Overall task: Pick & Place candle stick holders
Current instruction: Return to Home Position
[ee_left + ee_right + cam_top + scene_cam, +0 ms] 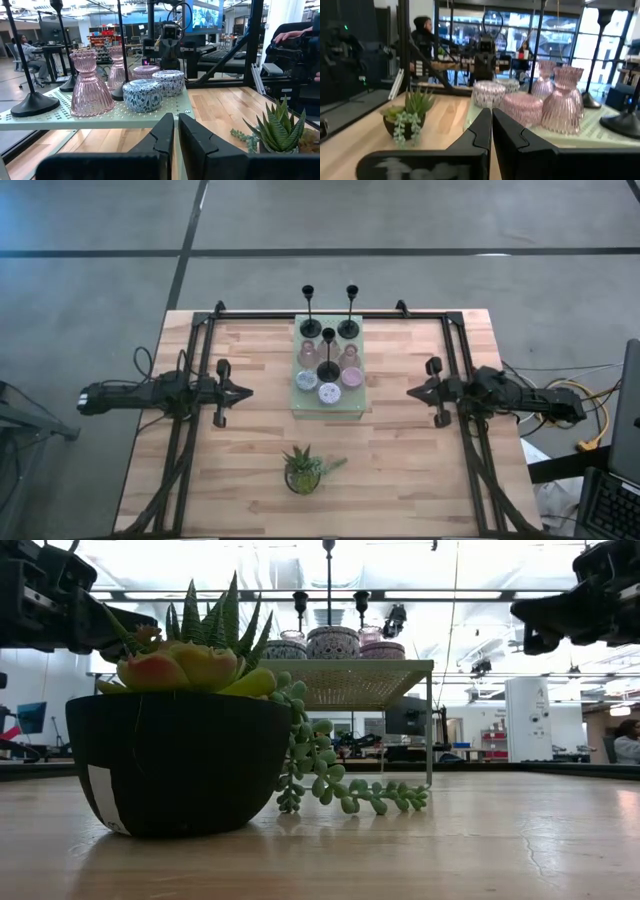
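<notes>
Three tall black candle stick holders stand on their disc bases on a pale green perforated stand [330, 408] at mid-table: two at the far side [308, 328] [348, 328] and one in the middle [328, 370]. Three pink ribbed glass holders [90, 85] [117, 67] and three squat round patterned cups [142, 95] [168, 82] [146, 71] stand beside them. My left gripper [245, 391] is shut and empty, left of the stand. My right gripper [410, 391] is shut and empty, right of it. Both hover above the table, pointing at the stand.
A small green potted plant [303, 470] stands near the table's front edge, in front of the stand; it fills the low view [175, 760]. Black frame rails [190, 430] run along both sides and the far edge. People sit in the room beyond [27, 47].
</notes>
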You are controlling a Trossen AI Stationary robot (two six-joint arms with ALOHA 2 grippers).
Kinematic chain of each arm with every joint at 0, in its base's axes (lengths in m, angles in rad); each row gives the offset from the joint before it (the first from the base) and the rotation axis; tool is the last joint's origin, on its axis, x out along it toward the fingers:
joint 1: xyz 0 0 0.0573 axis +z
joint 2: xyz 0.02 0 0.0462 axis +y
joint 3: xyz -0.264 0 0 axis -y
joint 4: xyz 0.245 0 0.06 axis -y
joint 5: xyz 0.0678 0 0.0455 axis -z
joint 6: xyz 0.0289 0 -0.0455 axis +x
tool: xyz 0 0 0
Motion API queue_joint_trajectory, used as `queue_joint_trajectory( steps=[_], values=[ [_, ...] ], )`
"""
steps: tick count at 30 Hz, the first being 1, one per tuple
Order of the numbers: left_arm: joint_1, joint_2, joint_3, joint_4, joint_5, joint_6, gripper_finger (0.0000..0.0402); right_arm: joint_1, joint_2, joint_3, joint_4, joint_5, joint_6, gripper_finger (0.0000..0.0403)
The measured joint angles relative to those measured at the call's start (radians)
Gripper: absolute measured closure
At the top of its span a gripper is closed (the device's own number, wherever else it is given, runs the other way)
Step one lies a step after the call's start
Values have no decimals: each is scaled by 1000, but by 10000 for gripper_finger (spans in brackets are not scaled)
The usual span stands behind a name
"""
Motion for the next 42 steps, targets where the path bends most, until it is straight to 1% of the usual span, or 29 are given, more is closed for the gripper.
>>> queue_joint_trajectory(
  steps=[7, 14, 42],
  values=[
    [0, 0, 0, 0, 0, 0, 369, 0, 2, 0, -56, 2, -7, 394],
    [0, 0, 0, 0, 0, 0, 369, 0, 22, 0, -56, 2, -7, 394],
    [0, 0, 0, 0, 0, 0, 369, 0, 21, 0, -56, 2, -7, 394]
  ],
)
